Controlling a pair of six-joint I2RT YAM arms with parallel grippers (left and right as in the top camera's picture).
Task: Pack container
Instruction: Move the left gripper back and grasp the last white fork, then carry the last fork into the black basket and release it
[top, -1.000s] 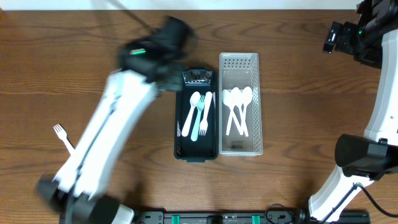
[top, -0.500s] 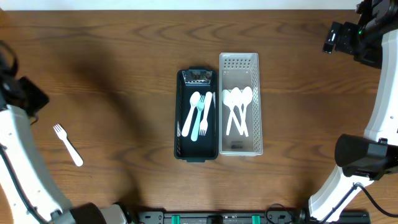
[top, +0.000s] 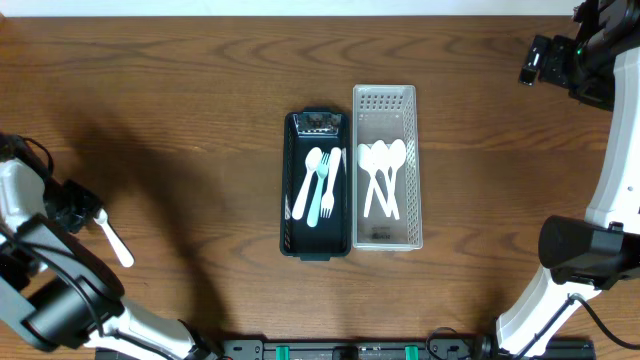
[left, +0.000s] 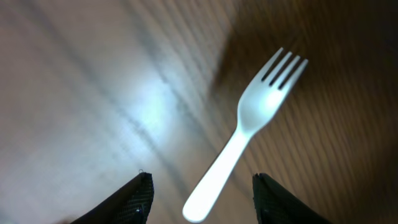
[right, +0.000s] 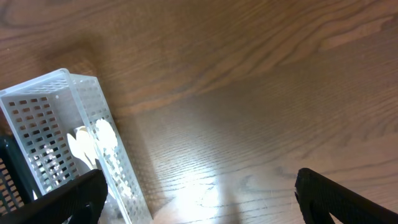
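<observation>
A loose white plastic fork (top: 113, 240) lies on the wooden table at the far left; the left wrist view shows it (left: 249, 134) with its handle end between my fingers. My left gripper (top: 78, 205) (left: 202, 205) is open and hovers over the fork without touching it. A black bin (top: 290, 215) at the centre holds a white spoon, a white fork and a pale blue fork. A white perforated bin (top: 385, 100) (right: 46, 118) beside it holds white spoons (top: 380, 175). My right gripper (top: 565, 60) (right: 199, 199) is open and empty at the far right back.
The two bins stand side by side, touching, in the middle of the table. The right arm's base (top: 585, 250) stands at the front edge, right of the middle. The left arm's body (top: 50, 300) fills the front left corner.
My left arm has swung from the black bin to the far left and come down over the loose fork. The right arm has not moved.
</observation>
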